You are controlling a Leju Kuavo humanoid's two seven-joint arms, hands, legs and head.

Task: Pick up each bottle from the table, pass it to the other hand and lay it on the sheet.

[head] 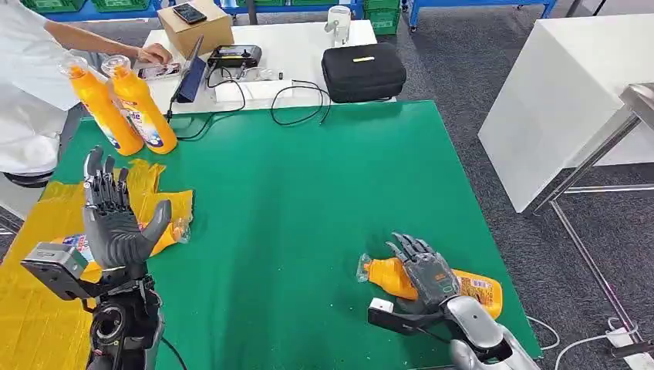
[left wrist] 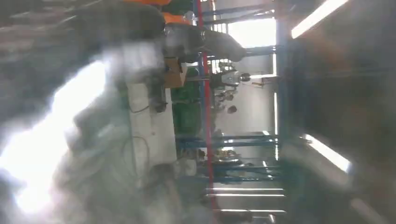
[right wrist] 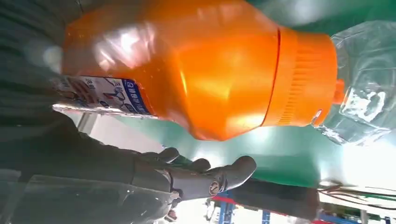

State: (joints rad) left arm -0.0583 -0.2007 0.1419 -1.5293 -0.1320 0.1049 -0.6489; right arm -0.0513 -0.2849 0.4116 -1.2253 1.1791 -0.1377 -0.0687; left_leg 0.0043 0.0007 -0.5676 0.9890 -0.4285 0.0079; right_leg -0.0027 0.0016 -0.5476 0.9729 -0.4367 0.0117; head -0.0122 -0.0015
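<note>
While right robot hand (head: 426, 271) is open over lying bottle (head: 470, 287) | cap points left | left robot hand (head: 116, 220) spread, empty

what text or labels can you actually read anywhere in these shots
"de": the tail of a blue brand word on the label of the nearer standing bottle; the rest is hidden.
Blue and white label on the lying bottle under the right hand: characters too blurred to read.
Label of the bottle on the yellow sheet, behind the left hand: too small.
</note>
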